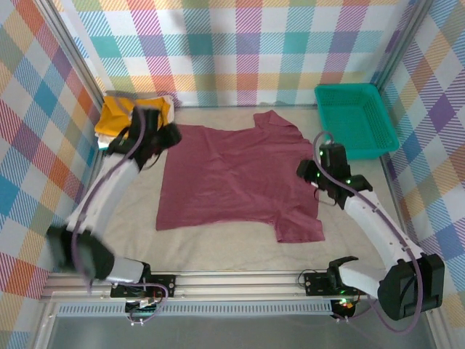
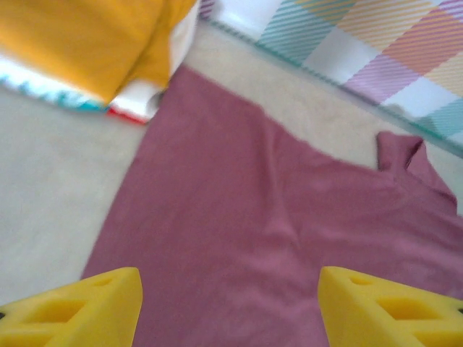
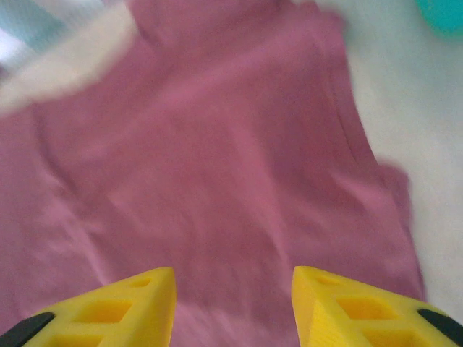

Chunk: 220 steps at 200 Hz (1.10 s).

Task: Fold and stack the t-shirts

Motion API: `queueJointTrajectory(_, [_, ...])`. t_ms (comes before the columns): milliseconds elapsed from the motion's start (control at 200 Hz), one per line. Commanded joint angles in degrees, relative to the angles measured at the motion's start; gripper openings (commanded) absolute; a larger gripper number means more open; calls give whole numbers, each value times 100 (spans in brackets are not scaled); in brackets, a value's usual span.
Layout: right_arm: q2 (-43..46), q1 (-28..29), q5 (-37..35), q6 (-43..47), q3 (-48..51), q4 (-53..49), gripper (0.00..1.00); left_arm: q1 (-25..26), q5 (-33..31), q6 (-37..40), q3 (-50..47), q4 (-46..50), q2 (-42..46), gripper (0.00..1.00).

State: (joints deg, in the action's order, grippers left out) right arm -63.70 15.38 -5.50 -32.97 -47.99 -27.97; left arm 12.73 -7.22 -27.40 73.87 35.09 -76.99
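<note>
Looking down from above, I find the maroon t-shirt (image 1: 232, 174) spread flat in the middle of the desk (image 1: 127, 218), plain side up. Both sleeves stick out on its right side, one at the upper right and one at the lower right, so I judge that the neck end points to the right of the frame and the hem to the left. The long axis runs left to right.

My left end effector (image 1: 168, 135) hangs at the shirt's upper left corner, at the hem end. My right end effector (image 1: 309, 171) sits at the middle of the right edge, at the neck end. Each arm is nearest to its own end of the cloth.

On the left wrist view my left end effector (image 2: 228, 307) has its fingers wide apart with only maroon cloth below. On the right wrist view my right end effector (image 3: 233, 307) is also parted, clamped on nothing.

The mustard-yellow t-shirt (image 1: 134, 113) lies folded in the upper left corner, on a white t-shirt (image 2: 148, 97), just beside the maroon hem. The teal basket (image 1: 347, 88) stands at the upper right, its mesh floor bare.
</note>
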Motion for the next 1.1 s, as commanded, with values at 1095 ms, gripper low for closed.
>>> queueJointTrajectory(1095, [1449, -1369, 901, -1655, 2102, -877, 53, -289, 710, -1452, -3684, 721, -161, 53])
